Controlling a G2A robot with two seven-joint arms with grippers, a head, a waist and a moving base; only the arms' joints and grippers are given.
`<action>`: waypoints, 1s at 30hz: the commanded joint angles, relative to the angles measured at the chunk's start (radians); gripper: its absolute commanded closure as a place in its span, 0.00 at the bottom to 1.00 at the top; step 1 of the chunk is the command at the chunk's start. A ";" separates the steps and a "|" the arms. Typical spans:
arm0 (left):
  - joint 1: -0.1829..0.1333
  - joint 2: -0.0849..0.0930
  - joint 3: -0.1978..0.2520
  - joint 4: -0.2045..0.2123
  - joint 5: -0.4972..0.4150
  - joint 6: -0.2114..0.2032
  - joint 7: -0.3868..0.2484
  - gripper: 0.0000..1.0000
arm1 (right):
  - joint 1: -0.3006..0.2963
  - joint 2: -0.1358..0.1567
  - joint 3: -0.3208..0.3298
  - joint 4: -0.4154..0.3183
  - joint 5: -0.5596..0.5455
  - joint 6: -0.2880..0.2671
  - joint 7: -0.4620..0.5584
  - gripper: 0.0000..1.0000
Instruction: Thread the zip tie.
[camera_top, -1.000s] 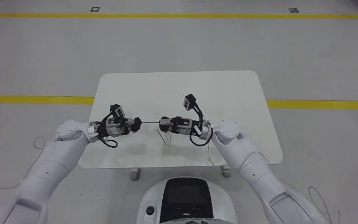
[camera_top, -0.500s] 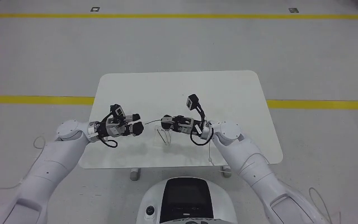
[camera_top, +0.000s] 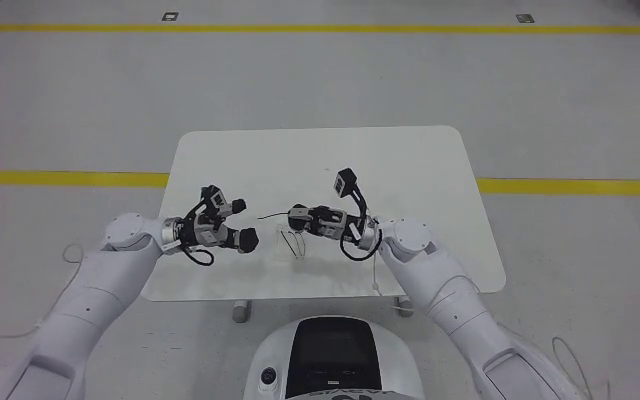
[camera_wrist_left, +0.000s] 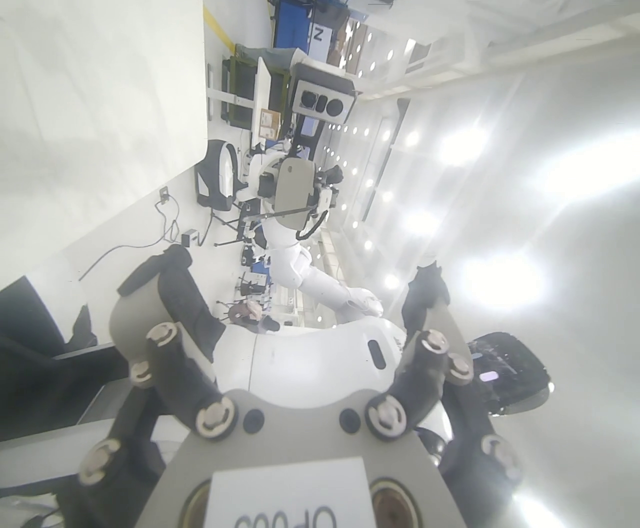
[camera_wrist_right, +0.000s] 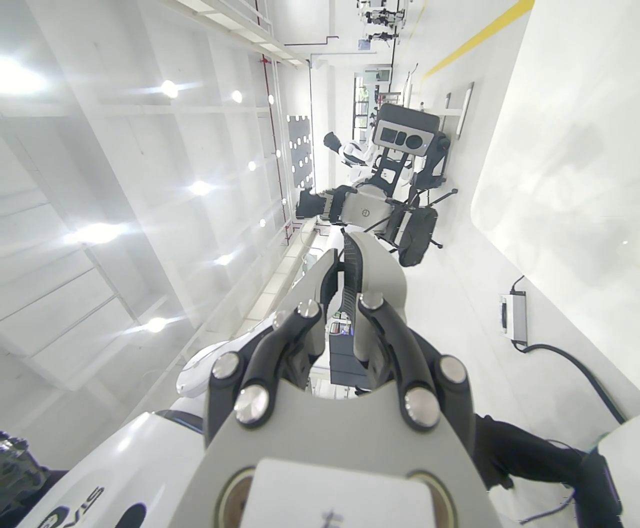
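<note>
Two sets of jaws are up over the tabletop (camera_top: 400, 160), and only one has anything in it. My right jaws are pinched narrow on the zip tie (camera_top: 272, 214). In the right wrist view it shows only as a thin dark line at the fingertips. From there the thin free end pokes out toward my left side, in the air above the tabletop. My left jaws stand wide with nothing between them, near that free end but not touching it, and a touch nearer my body than its line. From the left wrist view the zip tie is just a thin dark line far across the gap. Whether the tail already runs through the head I cannot tell, it's too small to make out at the right jaws.

So the step, as I read it, is taking hold of that loose tip and drawing it on. To do it well, the right side holds dead steady and level so the tip doesn't wander. The left jaws come round until the zip tie runs straight down the middle of their gap, flat faces to its flat side. Then they close a little back from the tip, not on the very end where it can flick out. Pull along its own line, no sideways drag, or it bows and slips. It looks thin and springy, so slow in, firm pinch
</note>
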 joint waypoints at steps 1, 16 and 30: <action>0.004 -0.001 0.009 -0.018 -0.011 -0.032 0.001 0.00 | -0.004 0.000 0.001 -0.002 0.027 -0.010 0.027 1.00; -0.006 0.001 0.072 -0.074 -0.035 -0.144 0.001 0.00 | 0.030 -0.020 -0.051 0.074 0.128 -0.056 0.132 1.00; 0.006 -0.006 0.066 -0.073 0.002 -0.133 0.031 0.00 | 0.016 -0.022 -0.063 0.030 0.140 -0.054 0.125 1.00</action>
